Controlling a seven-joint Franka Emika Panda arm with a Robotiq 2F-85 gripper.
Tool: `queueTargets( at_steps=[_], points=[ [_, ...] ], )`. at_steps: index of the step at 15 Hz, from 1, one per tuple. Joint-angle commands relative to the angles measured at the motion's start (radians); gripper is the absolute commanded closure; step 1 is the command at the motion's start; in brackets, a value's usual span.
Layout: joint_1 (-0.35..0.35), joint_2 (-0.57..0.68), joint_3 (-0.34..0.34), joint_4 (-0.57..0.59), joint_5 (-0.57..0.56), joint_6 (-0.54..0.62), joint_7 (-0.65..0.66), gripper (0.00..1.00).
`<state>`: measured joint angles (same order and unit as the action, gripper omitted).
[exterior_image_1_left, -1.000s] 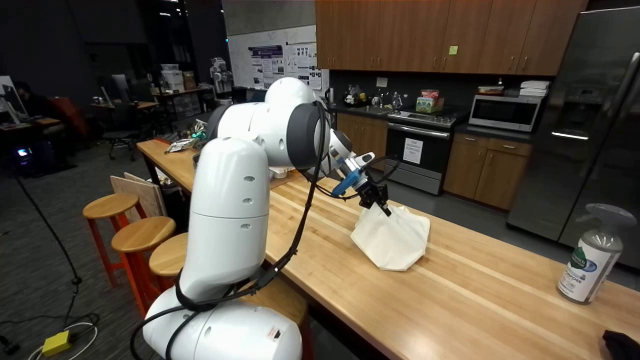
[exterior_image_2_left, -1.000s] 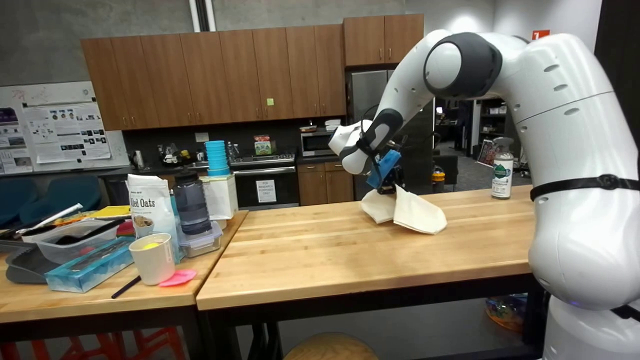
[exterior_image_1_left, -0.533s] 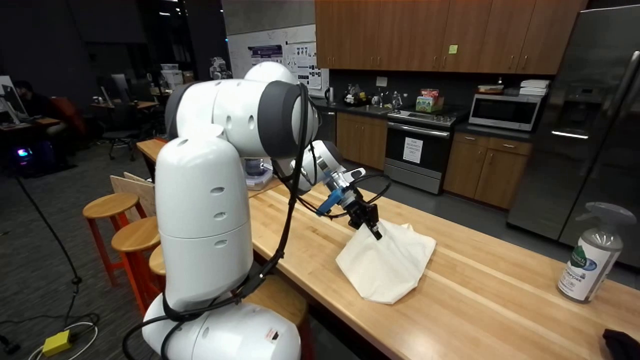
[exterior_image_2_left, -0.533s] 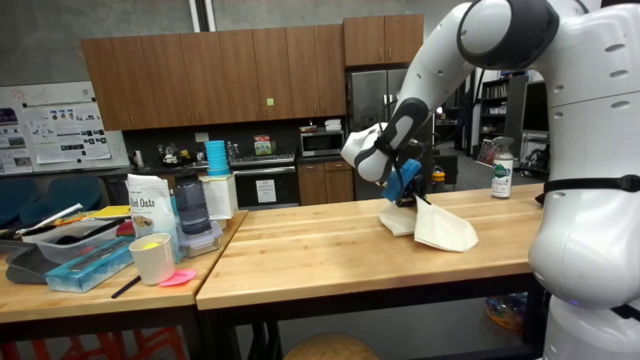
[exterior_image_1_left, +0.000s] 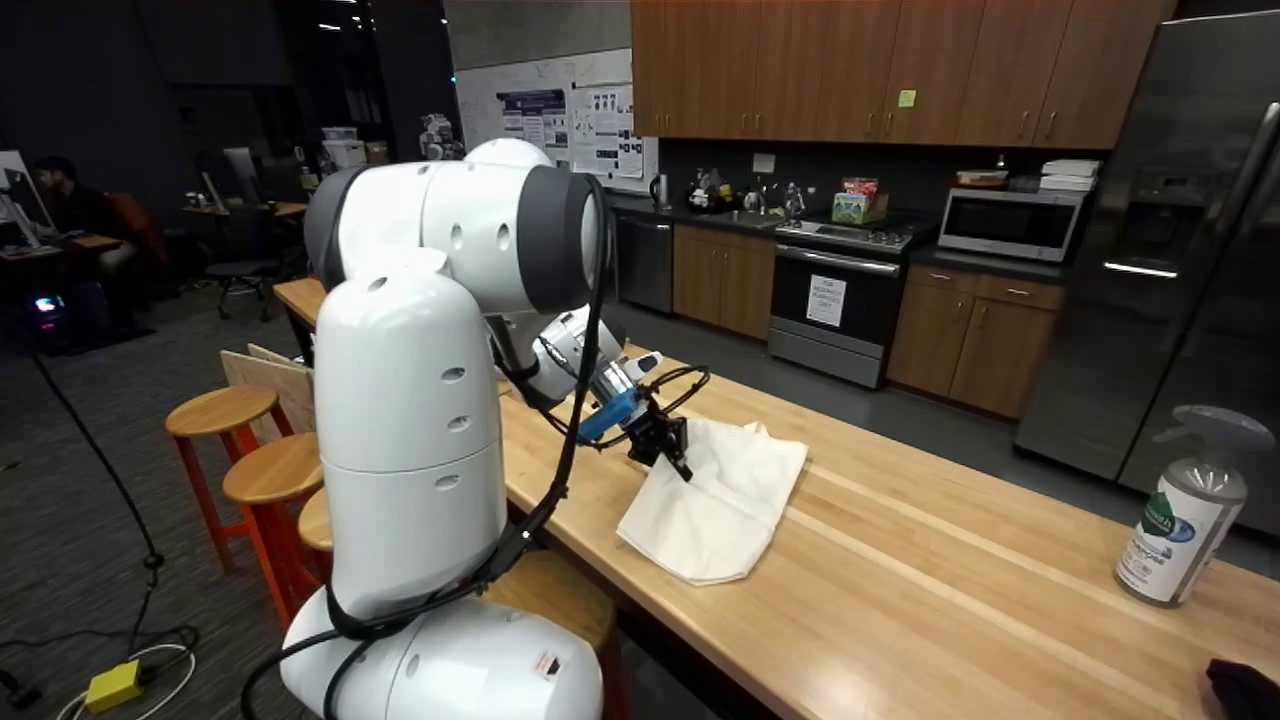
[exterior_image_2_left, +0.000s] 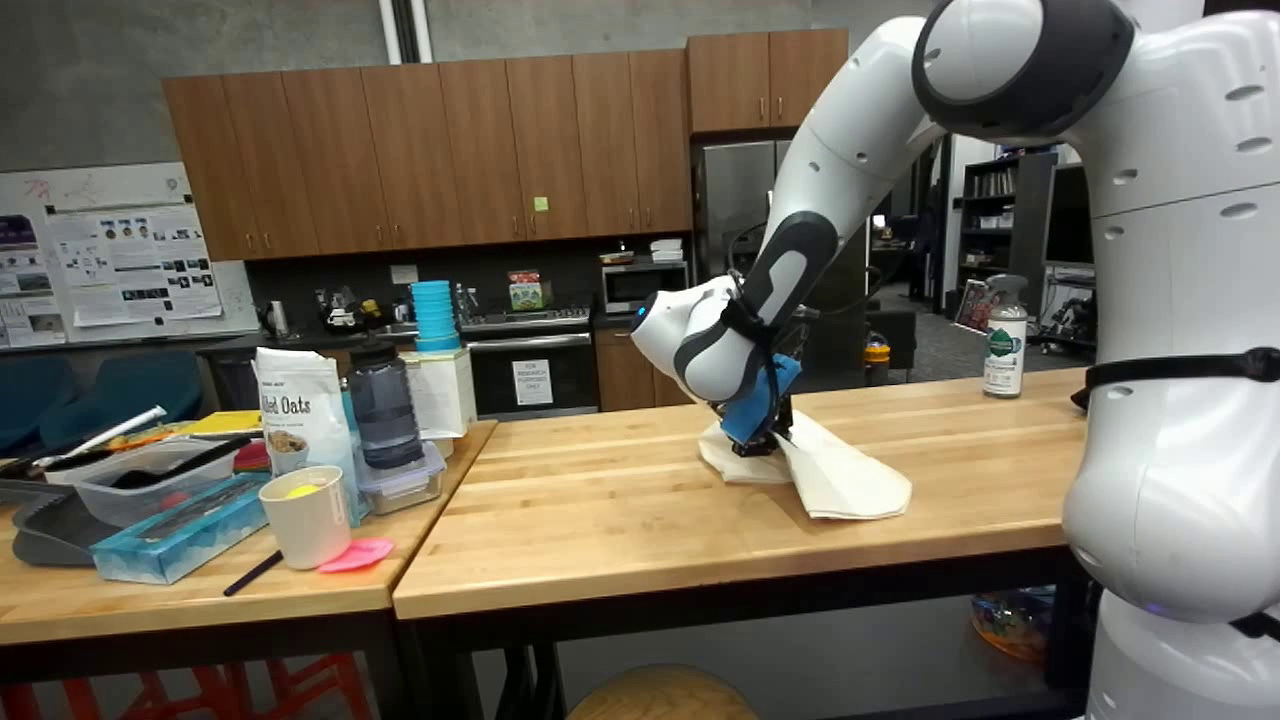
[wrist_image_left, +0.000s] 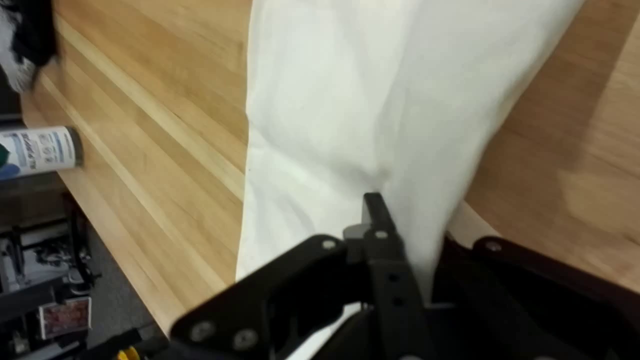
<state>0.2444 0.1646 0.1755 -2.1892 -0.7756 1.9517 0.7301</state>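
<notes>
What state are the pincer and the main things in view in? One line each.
Pincer: shut on white cloth
White cloth: pinched, creased, lower part on the table
Spray bottle: upright
Water bottle: upright
Oats bag: upright
Cup: upright, something yellow inside
Oven door: shut
Microwave door: shut
Upper cabinet doors: shut

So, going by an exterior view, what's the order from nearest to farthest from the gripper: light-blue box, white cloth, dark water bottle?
Measured from the gripper, in an exterior view:
1. The white cloth: pinched in its grip.
2. The dark water bottle: left in that picture, above the adjoining table.
3. The light-blue box: on that same table, farther left.
</notes>
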Motion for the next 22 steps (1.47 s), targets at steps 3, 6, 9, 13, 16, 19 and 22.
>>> queueTargets(
  at_steps=[3,6,9,13,16,19,22],
  points=[
    [0.087,0.163,0.066,0.186,-0.013,0.021,-0.139,0.99],
    [0.156,0.27,0.079,0.312,-0.02,0.005,-0.19,0.99],
    [0.223,0.355,0.071,0.425,-0.025,-0.018,-0.241,0.99],
    [0.264,0.391,0.047,0.578,-0.037,-0.064,-0.305,0.99],
    [0.27,0.356,0.03,0.665,-0.054,-0.083,-0.357,0.99],
    [0.26,0.284,0.005,0.71,-0.094,-0.095,-0.358,0.99],
    [0.236,0.174,-0.021,0.678,-0.154,-0.11,-0.316,0.99]
  ],
)
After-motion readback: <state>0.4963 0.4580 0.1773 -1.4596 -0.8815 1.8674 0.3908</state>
